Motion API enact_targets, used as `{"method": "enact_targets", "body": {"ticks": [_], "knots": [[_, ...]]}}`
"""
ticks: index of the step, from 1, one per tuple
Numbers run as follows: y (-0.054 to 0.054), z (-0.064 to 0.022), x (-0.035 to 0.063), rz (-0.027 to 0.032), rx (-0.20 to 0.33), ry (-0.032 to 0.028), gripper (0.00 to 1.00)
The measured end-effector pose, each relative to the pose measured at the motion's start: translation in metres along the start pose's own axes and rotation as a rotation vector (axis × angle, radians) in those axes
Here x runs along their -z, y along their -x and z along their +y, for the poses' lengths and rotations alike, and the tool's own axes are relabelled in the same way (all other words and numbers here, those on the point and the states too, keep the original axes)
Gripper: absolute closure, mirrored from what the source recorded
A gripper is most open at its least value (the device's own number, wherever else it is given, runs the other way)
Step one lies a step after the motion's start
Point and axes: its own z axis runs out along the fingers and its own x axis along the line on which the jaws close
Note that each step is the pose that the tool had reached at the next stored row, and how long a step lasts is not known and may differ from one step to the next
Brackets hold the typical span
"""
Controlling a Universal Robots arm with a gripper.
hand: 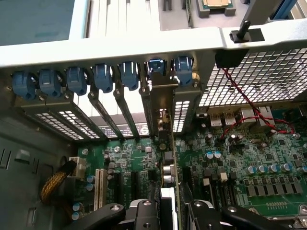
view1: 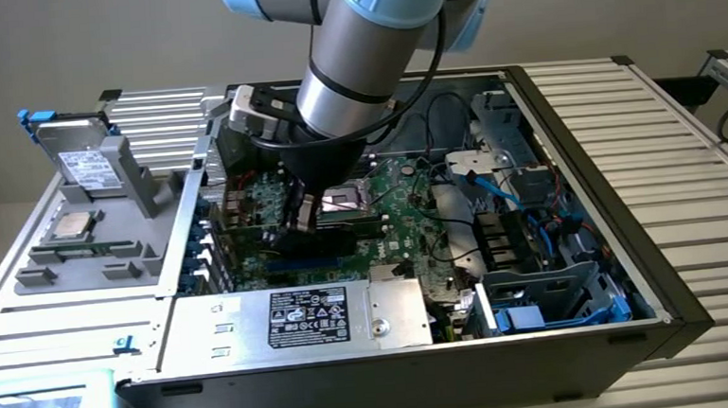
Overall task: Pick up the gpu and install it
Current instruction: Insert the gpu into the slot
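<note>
- Gripper: fingers closed on the top edge of the gpu, one on each face. Pinching the upper edge presumably leaves the lower contact edge free to meet the board.
- The gpu: held on edge, thin side toward the wrist camera, standing above the motherboard near its expansion slots. Its long axis runs from the gripper toward the rear slot wall, and its metal bracket points at that wall. Whether the card is fully seated cannot be told.
- White expansion slot: lies on the motherboard well to the left of the card in the wrist view, parallel to its long axis.
- Blue retention clips: a row along the rear wall beyond the motherboard, one over each slot cover; the bracket sits under one of them.
- In the exterior view, the arm reaches down into the open computer case, gripper low over the motherboard, with the power supply on the near side.
</note>
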Motion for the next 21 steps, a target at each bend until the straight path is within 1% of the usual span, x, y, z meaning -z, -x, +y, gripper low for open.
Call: {"method": "enact_targets", "body": {"ticks": [13,18,21], "knots": [[0.0013,0.0000,-0.0006,-0.0002,-0.001,0.0001,0.72],[0.0015,-0.0026,-0.0071,-0.0003,-0.001,0.0001,0.72],[0.0015,-0.0027,-0.0075,-0.0001,-0.001,0.0002,0.72]]}}
